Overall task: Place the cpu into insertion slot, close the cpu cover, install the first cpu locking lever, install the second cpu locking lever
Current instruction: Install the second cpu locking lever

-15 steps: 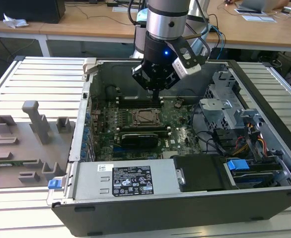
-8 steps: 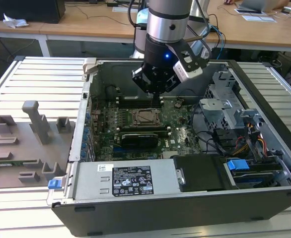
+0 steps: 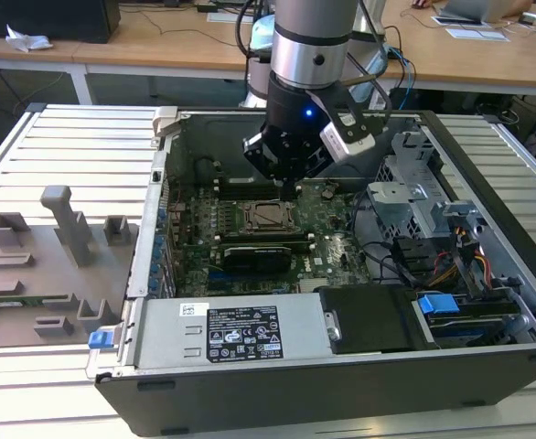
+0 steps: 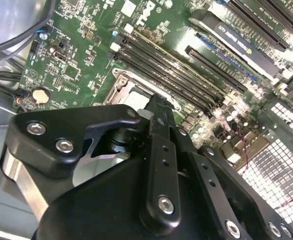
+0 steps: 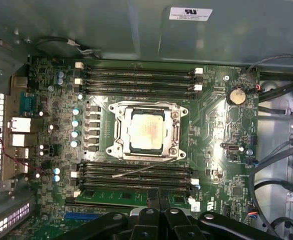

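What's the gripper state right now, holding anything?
Gripper: shut, fingers together, nothing held. It hangs over the motherboard beside the insertion slot, where the cpu sits under the closed cpu cover.

Arm upright, wrist low, pincer [image 3: 286, 186] pointing straight down.

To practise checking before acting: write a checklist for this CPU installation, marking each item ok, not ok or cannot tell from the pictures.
1. cpu seated in the insertion slot: ok.
2. cpu cover lying flat around the chip: ok.
3. Locking lever latched: not ok; this thin rod lies slanted across the memory slots.
4. Other locking lever latched: cannot tell.
5. gripper close to the socket: ok.
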`<action>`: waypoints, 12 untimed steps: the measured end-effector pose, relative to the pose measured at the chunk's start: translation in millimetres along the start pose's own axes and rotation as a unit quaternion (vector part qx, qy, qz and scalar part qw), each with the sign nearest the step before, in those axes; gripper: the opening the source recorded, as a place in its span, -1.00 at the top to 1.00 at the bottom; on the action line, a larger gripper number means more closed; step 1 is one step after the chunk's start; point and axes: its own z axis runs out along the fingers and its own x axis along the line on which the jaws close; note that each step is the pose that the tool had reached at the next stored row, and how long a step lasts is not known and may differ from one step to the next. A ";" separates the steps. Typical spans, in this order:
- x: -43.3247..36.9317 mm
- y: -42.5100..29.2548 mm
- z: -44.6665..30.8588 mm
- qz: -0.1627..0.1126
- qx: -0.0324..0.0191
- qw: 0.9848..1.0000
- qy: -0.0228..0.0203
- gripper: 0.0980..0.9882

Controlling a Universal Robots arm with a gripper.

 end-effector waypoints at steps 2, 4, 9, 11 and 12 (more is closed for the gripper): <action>0.1 -1.7 2.3 0.000 0.000 1.000 0.000 0.98; 0.1 -2.5 4.3 0.000 0.000 1.000 0.000 0.98; 0.2 -4.5 11.6 0.000 0.000 1.000 0.000 0.98; 0.2 -5.2 14.8 0.000 0.000 1.000 0.000 0.98; 0.2 -5.5 16.3 0.000 0.000 1.000 0.000 0.98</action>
